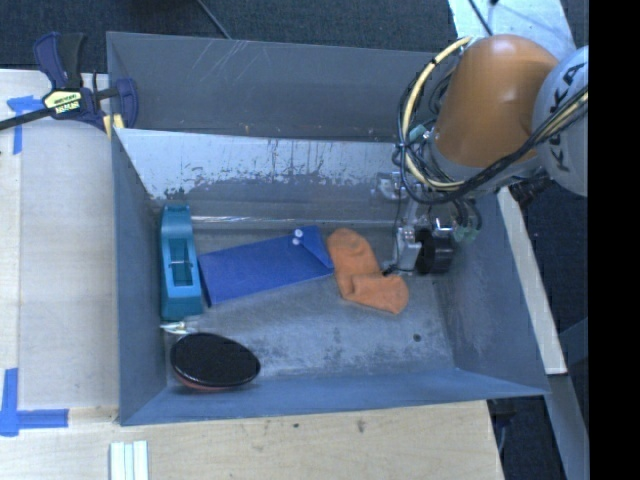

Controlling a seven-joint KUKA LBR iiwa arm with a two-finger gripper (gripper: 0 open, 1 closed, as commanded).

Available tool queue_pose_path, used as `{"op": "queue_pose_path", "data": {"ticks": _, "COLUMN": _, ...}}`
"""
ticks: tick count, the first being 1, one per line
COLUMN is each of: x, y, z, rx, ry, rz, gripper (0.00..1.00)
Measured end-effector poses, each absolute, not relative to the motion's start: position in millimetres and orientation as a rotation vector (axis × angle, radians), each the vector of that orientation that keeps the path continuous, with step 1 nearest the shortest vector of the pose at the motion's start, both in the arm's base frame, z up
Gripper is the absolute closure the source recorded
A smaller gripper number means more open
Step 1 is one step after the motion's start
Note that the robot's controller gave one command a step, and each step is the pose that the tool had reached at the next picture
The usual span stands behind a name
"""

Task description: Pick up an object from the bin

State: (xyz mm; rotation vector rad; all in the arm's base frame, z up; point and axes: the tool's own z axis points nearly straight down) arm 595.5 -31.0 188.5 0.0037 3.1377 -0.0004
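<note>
My gripper (410, 253) hangs low over the right part of the bin floor, its fingers pointing down just right of an orange sock-like cloth (365, 273) that lies bent in the middle of the bin. One fingertip stands close to the cloth's upper right edge; whether it touches is unclear. Left of the cloth lies a flat blue sheet-like piece (262, 264) with a small white dot near its top corner.
A teal tape dispenser (178, 260) stands along the left wall. A dark oval disc (214, 359) rests in the front left corner. The arm's orange cover and cables sit above the gripper at the right rear.
</note>
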Motion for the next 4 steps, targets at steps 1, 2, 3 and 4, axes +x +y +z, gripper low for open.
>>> {"op": "queue_pose_path", "data": {"ticks": 1, "x": 563.1, "y": -75.7, "z": 147.1, "rx": -0.031, "ry": 3.138, "rz": -0.001, "gripper": 0.0}}
{"op": "queue_pose_path", "data": {"ticks": 2, "x": 563.3, "y": -72.0, "z": 128.2, "rx": 0.065, "ry": 3.141, "rz": 0.001, "gripper": 0.0}}
{"op": "queue_pose_path", "data": {"ticks": 3, "x": 562.0, "y": -77.5, "z": 128.0, "rx": 0.105, "ry": 3.14, "rz": 0.001, "gripper": 0.0}}
{"op": "queue_pose_path", "data": {"ticks": 4, "x": 561.5, "y": -81.6, "z": 74.6, "rx": 0.432, "ry": 3.108, "rz": 0.0, "gripper": 0.0}}
